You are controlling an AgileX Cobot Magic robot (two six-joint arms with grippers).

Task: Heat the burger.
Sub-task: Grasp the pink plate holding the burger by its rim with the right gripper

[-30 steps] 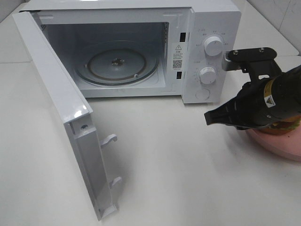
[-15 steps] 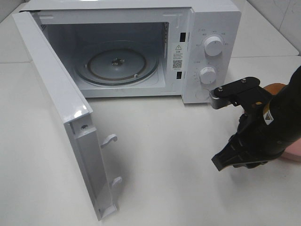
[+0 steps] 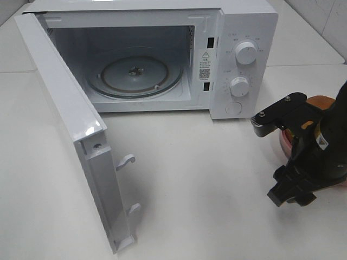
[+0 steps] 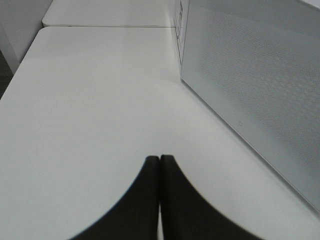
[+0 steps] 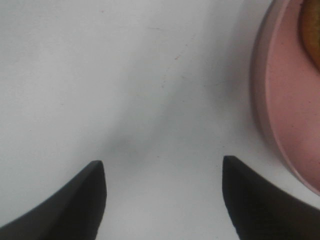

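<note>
The burger (image 3: 319, 101) shows only as a golden-brown bun edge behind my right arm at the far right of the table. It sits on a round pink plate (image 3: 283, 142). In the right wrist view the plate rim (image 5: 265, 100) and a bit of bun (image 5: 312, 25) lie to one side. My right gripper (image 3: 288, 196) points down at the table just left of the plate, open and empty (image 5: 162, 167). My left gripper (image 4: 160, 167) is shut and empty over bare table, outside the exterior view.
The white microwave (image 3: 244, 32) stands at the back with its door (image 3: 70, 119) swung wide open to the front left. A glass turntable (image 3: 135, 73) lies inside. The door's outer face (image 4: 250, 85) is beside my left gripper. The knobs (image 3: 246, 53) are on the right panel.
My right arm has swung down and to the right, from over the plate at knob height to low beside the plate's left edge. The left gripper view has no earlier frame.
</note>
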